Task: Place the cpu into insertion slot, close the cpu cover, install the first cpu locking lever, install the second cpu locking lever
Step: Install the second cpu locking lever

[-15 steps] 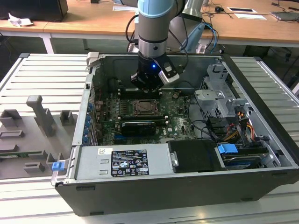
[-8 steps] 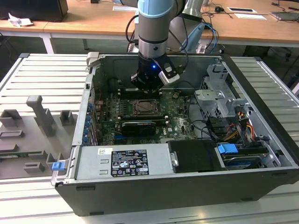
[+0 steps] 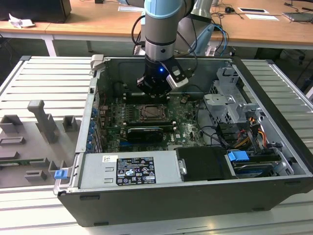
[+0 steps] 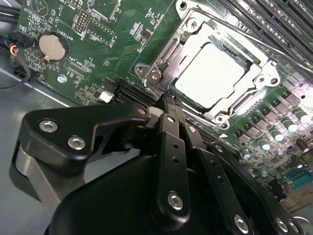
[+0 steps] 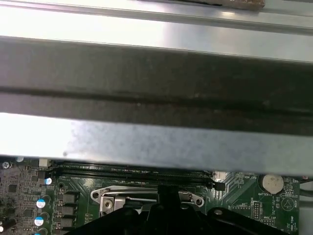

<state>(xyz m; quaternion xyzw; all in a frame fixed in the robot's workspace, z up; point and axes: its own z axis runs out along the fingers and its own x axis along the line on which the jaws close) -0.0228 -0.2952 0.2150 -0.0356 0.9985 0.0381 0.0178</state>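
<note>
- The claw [image 4: 165,105] hangs just beside the socket's near edge, its fingers pressed together on nothing, tips close to the frame's corner in the second wrist view.
- The cpu [image 4: 209,77], a pale grey square, sits in the insertion slot [image 4: 168,51]; likely light, rigid, fragile underneath, best handled by its edges.
- The cpu cover [image 4: 254,73], thin silver and stiff, lies over it, framing the chip.

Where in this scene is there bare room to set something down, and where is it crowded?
Free: the ribbed grey bench on the exterior view's right of the computer case, and the top of the power-supply box. Crowded: the green board around the insertion slot, under the pincer, and the cabled drive bay.
</note>
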